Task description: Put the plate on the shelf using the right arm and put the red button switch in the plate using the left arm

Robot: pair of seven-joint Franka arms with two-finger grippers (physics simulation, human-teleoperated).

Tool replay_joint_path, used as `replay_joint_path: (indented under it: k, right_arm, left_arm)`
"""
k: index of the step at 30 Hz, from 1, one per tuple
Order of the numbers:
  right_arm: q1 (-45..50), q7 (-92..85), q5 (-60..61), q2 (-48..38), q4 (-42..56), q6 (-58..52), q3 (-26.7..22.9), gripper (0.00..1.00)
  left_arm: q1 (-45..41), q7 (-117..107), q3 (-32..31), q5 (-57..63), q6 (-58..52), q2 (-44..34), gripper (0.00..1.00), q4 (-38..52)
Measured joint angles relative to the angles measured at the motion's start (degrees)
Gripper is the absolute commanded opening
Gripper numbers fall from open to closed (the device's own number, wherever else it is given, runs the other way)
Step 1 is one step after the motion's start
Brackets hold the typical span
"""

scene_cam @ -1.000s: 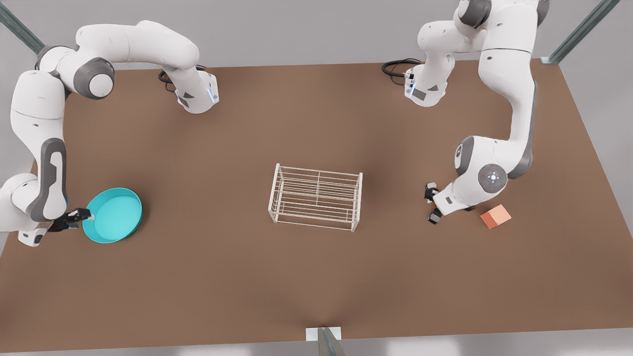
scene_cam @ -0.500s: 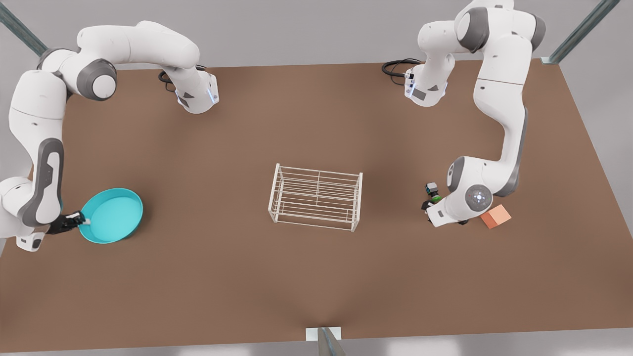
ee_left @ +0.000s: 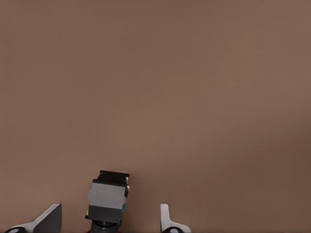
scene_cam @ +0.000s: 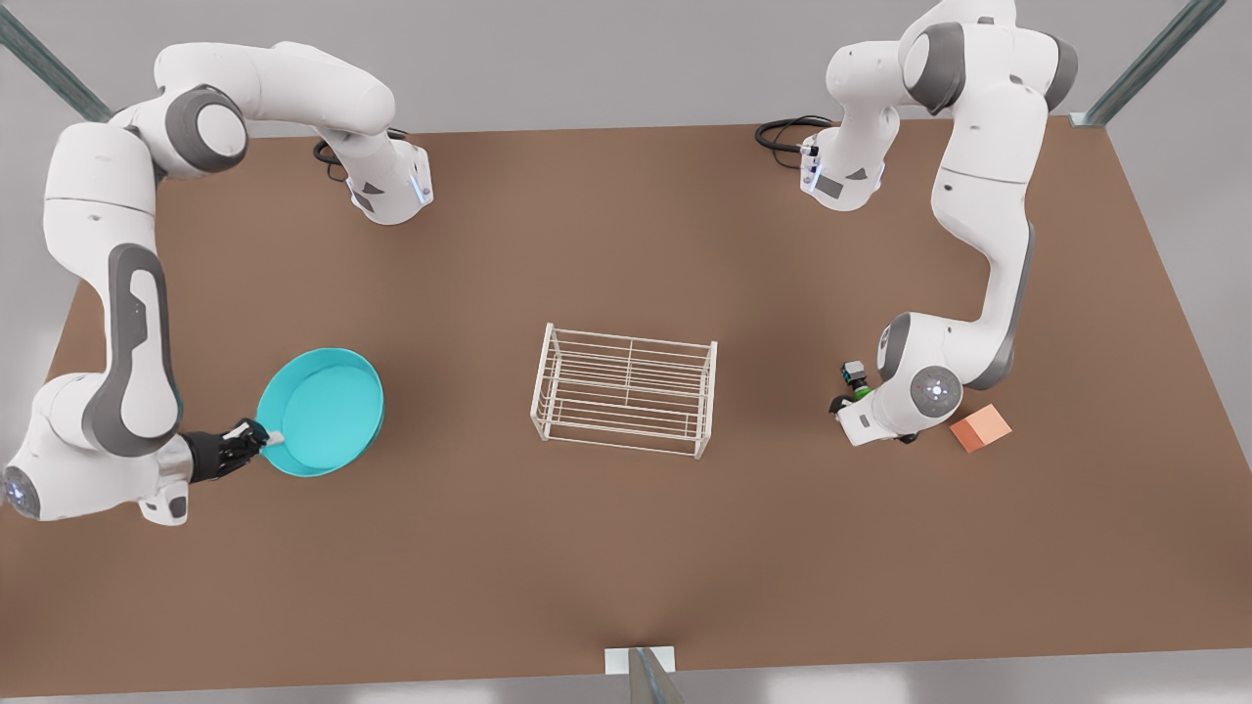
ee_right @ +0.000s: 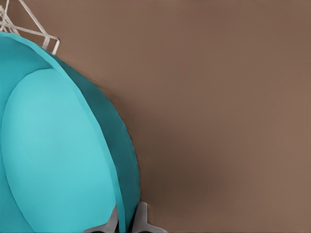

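The teal plate [scene_cam: 323, 411] hangs tilted left of the white wire shelf [scene_cam: 624, 389] in the front view. My right gripper [scene_cam: 256, 437] is shut on the plate's near rim [ee_right: 127, 218]. The plate [ee_right: 53, 155] shows large in the right wrist view, with a corner of the shelf [ee_right: 29, 29] behind it. At the front view's right, my left gripper [ee_left: 110, 209] stands open around a grey-and-black switch [ee_left: 108, 200] lying on the table. Its cap is cut off by the frame edge. The left arm's hand [scene_cam: 866, 418] covers that spot in the front view.
A green-capped switch [scene_cam: 858, 383] lies just beside the left arm's hand. An orange-pink block [scene_cam: 980, 428] sits on the hand's other side. Both arm bases [scene_cam: 391, 191] stand at the table's far edge. Open brown tabletop [scene_cam: 626, 548] lies in front of the shelf.
My right arm has carried the plate toward the shelf, to the front view's right. The left arm's hand has settled over the switches, hiding one that showed a second ago.
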Motion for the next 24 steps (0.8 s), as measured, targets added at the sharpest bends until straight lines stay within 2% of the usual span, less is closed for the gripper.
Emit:
replay_joint_path:
  k: [10,16,24]
  right_arm:
    - [2.86,19.05,0.07,0.03,0.00,-1.72,12.59,0.19]
    - [10.57,31.65,-2.92,-0.02,0.00,-0.66,18.13,0.19]
    - [21.68,50.20,-5.54,0.07,-0.01,4.85,19.73,0.19]
  left_arm:
    - [0.09,0.30,1.30,0.82,6.23,-1.27,0.98,-6.06]
    - [0.55,0.47,1.41,1.74,10.92,-3.14,0.98,-10.53]
    - [0.62,0.72,1.74,2.15,15.40,-1.71,0.98,-10.03]
